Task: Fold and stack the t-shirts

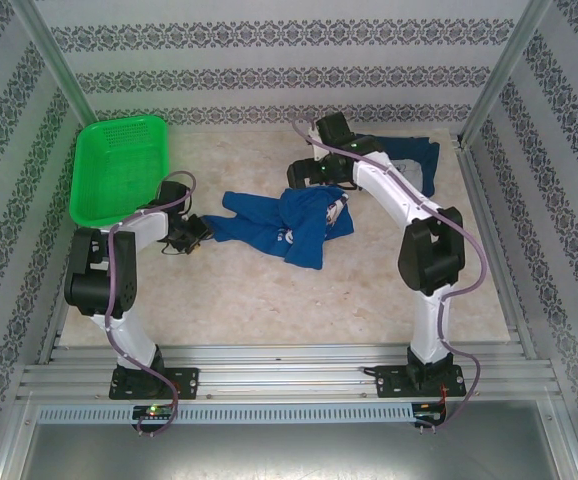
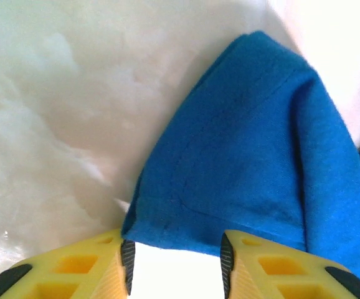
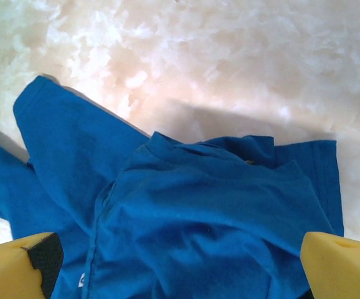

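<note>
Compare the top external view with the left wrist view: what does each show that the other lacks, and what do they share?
Overhead adds the green basket, a second blue t-shirt at the far right, the left arm and the right arm. The wrist view adds the stitched hem up close and the left gripper, yellow fingers open at the cloth's edge. Both share the crumpled blue t-shirt on the pale table.

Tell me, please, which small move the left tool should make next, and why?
Probably close the left tool on the hem of the crumpled t-shirt. Its blue edge lies right at the tips of the yellow fingers, which stand apart. The right tool hovers wide open over the shirt, holding nothing, so a firm left grip seems the first step to spreading it.
</note>
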Robot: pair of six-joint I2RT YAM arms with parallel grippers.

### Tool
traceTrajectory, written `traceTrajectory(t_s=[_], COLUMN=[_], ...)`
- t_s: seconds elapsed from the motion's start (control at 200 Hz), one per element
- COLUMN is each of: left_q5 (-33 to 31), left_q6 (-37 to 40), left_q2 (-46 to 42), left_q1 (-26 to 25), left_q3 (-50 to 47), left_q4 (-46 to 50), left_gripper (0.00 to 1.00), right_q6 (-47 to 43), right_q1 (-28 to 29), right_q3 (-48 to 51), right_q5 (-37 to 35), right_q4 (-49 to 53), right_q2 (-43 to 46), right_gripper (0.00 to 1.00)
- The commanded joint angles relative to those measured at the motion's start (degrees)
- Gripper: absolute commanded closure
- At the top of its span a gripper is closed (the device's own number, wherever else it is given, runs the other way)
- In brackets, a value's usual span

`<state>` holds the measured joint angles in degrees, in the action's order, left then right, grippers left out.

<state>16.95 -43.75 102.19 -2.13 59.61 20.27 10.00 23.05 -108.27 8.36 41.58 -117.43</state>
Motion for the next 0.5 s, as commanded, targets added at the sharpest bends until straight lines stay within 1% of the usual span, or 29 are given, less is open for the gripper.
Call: traceTrajectory(t_s=[0.0,0.15,0.195,0.22,0.285,0.375,0.5], left_q5=[-3.82,-3.55,-3.54,-3.43,-2.34,-1.52,-1.28], left_q6=[2.28,3.31,3.29,3.31,3.48,4.05,5.24], left_q2=[0.46,2.59,2.97,3.22,4.27,4.82,1.97], left_q1=[0.64,0.64,0.64,0.64,0.64,0.55,0.55], left_q3=[2.26,4.51,4.53,4.61,5.45,5.95,5.33], left_q4=[-1.29,-1.04,-1.56,-1.84,-2.16,-2.60,-1.74], left_gripper=[0.60,0.62,0.65,0.67,0.77,0.99,1.00], right_q6=[-3.24,-5.89,-6.26,-6.26,-6.71,-6.92,-6.31], right_q1=[0.51,0.22,-0.01,-0.15,-0.37,-0.95,-1.95], right_q3=[-3.03,-5.63,-7.05,-7.84,-10.78,-16.50,-23.30], right_q5=[-0.24,1.44,3.21,4.55,6.27,6.30,9.18], right_q4=[2.19,2.81,3.07,3.19,4.22,8.12,12.85], right_q2=[-2.42,-4.97,-5.82,-6.43,-8.50,-13.39,-18.62], right_gripper=[0.02,0.02,0.02,0.02,0.02,0.03,0.10])
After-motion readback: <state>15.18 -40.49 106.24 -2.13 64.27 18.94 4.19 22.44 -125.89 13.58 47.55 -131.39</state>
